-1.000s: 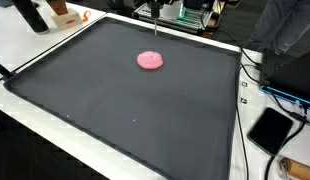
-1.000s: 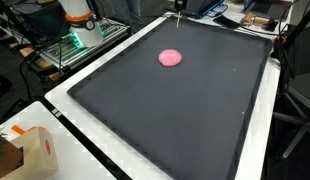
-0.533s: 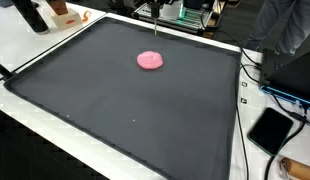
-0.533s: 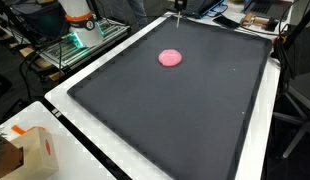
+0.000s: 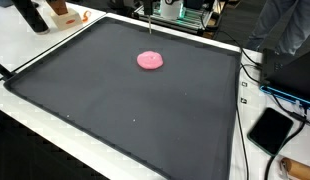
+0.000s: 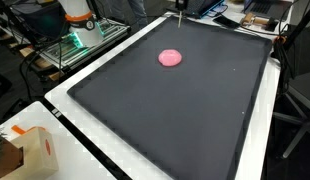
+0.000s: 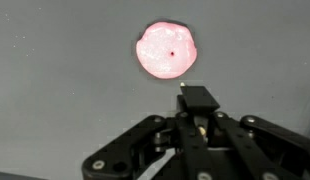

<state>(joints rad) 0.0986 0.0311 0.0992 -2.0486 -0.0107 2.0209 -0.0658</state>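
Note:
A flat pink disc (image 5: 150, 60) (image 6: 171, 57) lies on a large dark mat (image 5: 125, 115) (image 6: 185, 120), toward its far end. In the wrist view the disc (image 7: 165, 50) shows a small dark dot at its centre. My gripper (image 7: 198, 108) hangs beyond the disc with the jaws closed together on a thin pale stick (image 7: 198, 97) that points down at the mat. In both exterior views only the stick (image 5: 152, 28) (image 6: 179, 14) shows at the top edge, just beyond the disc; its tip is well above the mat, not touching it.
White table borders surround the mat. A black tablet (image 5: 271, 128) and cables (image 5: 251, 72) lie along one side. A cardboard box (image 6: 30, 150) sits at a near corner. Green-lit equipment (image 6: 80, 40) and clutter stand beyond the far edge.
The stick and gripper have shifted very slightly near the far edge of the mat. The pink disc has not moved.

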